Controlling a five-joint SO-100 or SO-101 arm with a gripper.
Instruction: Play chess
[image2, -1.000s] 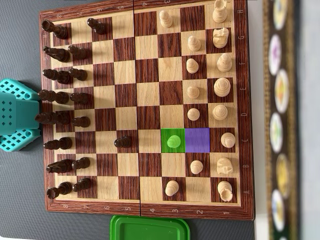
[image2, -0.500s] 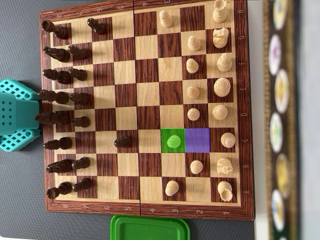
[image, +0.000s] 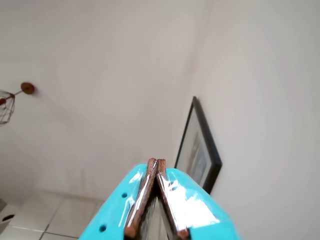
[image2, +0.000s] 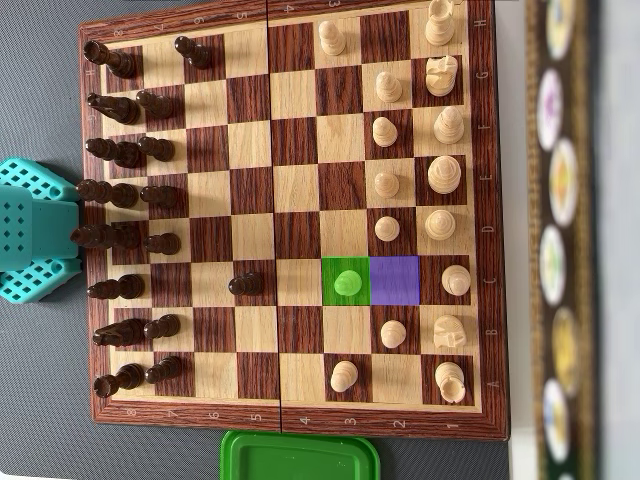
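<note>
Fingers (image: 157, 165) pressed together, aimed at a wall, well away from the chessboard (image2: 290, 420).

light: bright, even, soft short shadows | overhead view: chessboard (image2: 290, 215) sharp, right-edge strip blurred | wrist view: glare on fingers (image: 172, 197), soft focus

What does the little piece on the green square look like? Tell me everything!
The pawn on the green square is small, with a round head, seen from above. The green tint colours it, so its wood shade is hidden. It stands upright in the middle of its square, touching nothing else. A purple empty square lies just to its right in the overhead view. No arm is near it.
</note>
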